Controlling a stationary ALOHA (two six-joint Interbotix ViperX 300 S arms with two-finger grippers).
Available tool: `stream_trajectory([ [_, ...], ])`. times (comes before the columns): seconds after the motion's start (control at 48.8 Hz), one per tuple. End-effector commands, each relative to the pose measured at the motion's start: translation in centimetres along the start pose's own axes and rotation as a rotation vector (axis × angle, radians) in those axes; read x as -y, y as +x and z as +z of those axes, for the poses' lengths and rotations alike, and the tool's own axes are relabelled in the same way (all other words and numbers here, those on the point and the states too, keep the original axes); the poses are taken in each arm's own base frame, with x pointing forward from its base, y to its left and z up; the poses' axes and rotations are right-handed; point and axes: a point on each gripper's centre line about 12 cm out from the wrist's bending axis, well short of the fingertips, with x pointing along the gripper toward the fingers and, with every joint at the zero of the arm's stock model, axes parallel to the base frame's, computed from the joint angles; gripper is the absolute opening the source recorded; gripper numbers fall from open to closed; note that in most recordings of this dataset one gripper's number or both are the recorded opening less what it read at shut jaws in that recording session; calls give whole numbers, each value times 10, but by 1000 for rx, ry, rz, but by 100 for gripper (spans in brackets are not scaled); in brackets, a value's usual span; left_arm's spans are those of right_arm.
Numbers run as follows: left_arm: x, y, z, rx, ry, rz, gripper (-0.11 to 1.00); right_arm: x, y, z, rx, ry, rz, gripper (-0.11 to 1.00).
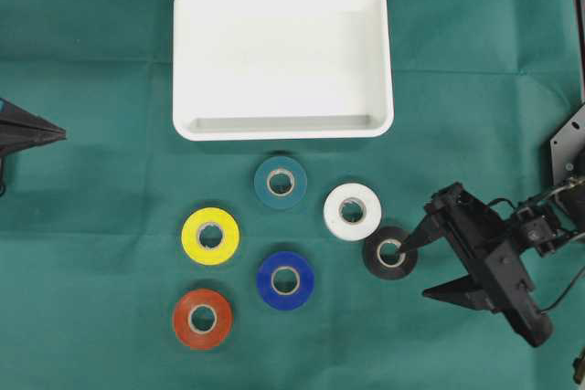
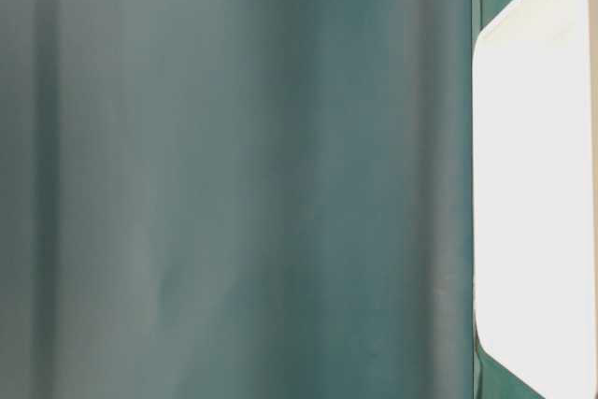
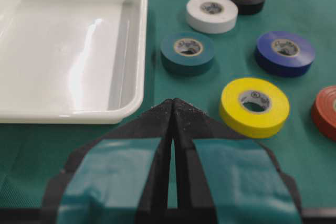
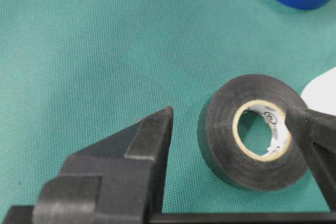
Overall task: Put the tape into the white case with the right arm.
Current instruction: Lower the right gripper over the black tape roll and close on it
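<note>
Right gripper [image 1: 422,268] is spread wide, nothing clamped yet: one fingertip is seen over the black tape roll's [image 1: 390,253] core, the other outside its near wall. White case [image 1: 282,59] is well beyond, past the white roll [image 1: 352,211].

My right hand [image 1: 420,267] straddles the black roll's [image 1: 390,253] wall, with the white roll [image 1: 352,211] crowding it just beside. Between there and the white case [image 1: 282,59] I see bare green table [image 1: 475,98] right of the rolls; the teal roll [image 1: 280,182] blocks the centre.
</note>
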Motion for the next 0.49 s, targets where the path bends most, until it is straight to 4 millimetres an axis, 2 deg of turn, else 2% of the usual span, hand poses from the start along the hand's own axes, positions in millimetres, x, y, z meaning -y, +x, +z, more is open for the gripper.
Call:
stream_trajectory([
  [0.0, 0, 1, 4, 5, 1, 3, 0, 0, 6, 8, 12, -1, 2, 58],
  [0.307, 0, 1, 3, 3, 1, 3, 0, 5, 30, -4, -111, 15, -7, 57],
  [0.471, 0, 1, 3, 3, 1, 3, 0, 6, 34, -4, -138, 13, -8, 57],
])
